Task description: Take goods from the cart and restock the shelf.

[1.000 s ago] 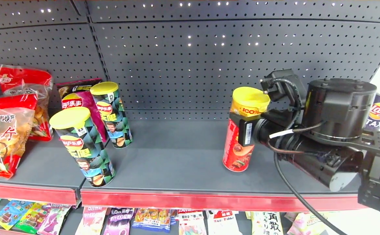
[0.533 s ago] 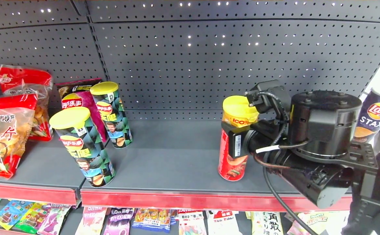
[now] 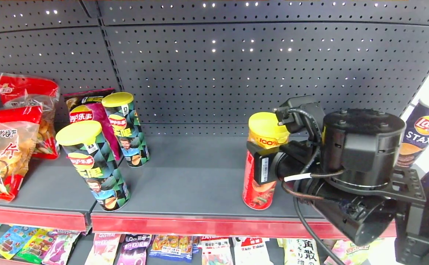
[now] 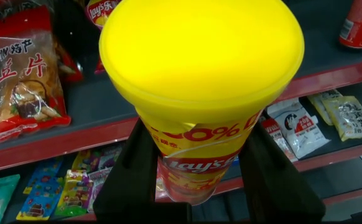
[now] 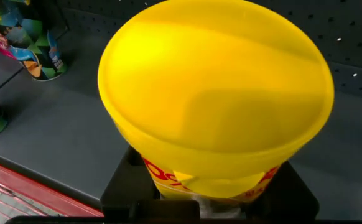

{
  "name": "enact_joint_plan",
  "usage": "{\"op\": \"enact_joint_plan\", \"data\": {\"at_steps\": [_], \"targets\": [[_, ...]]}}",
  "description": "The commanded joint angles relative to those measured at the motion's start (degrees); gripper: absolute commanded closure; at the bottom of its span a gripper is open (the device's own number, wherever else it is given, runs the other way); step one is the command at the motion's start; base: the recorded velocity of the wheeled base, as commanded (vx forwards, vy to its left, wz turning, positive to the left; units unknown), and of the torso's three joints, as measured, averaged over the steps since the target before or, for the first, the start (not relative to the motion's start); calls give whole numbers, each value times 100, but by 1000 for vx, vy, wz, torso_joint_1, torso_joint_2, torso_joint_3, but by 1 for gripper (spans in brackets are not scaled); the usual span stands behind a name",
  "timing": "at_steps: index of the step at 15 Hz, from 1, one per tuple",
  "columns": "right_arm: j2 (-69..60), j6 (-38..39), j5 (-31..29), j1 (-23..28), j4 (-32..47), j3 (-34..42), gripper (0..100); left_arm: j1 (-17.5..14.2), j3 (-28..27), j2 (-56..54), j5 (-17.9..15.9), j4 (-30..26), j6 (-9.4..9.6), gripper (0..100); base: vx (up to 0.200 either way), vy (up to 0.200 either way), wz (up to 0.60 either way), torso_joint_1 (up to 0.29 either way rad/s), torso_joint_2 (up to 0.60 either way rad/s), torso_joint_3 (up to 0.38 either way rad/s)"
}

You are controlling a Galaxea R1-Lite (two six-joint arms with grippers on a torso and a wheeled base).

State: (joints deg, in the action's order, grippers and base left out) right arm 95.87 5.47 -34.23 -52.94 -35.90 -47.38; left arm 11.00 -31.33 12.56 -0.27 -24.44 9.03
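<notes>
My right fingers (image 3: 262, 170), pinching the can (image 3: 258, 193), are still lowering it toward the shelf (image 3: 199, 184), not yet ready for release; left fingers (image 4: 128, 180) pinch a spare can (image 4: 199, 62).

Bright even light; pegboard (image 3: 236, 73) holes glint, right edge overexposed

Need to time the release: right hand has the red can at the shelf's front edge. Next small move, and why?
Probably lower the red can slightly until its base sits flat on the shelf, before opening. The right hand grips it below the lid, it leans a little, and whether its base touches is unclear.
</notes>
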Motion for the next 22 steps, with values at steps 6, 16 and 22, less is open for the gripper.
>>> {"op": "enact_joint_plan", "data": {"at_steps": [6,16,22], "targets": [[-7,59,-5,-120,4,238,100,-1,4,-34,0,1,2,100,0,0,0,0,0,0],[-24,50,-409,-111,13,309,100,-1,13,-34,0,1,2,100,0,0,0,0,0,0],[-77,59,-409,-111,4,502,100,-1,57,-43,0,1,2,100,0,0,0,0,0,0]]}}
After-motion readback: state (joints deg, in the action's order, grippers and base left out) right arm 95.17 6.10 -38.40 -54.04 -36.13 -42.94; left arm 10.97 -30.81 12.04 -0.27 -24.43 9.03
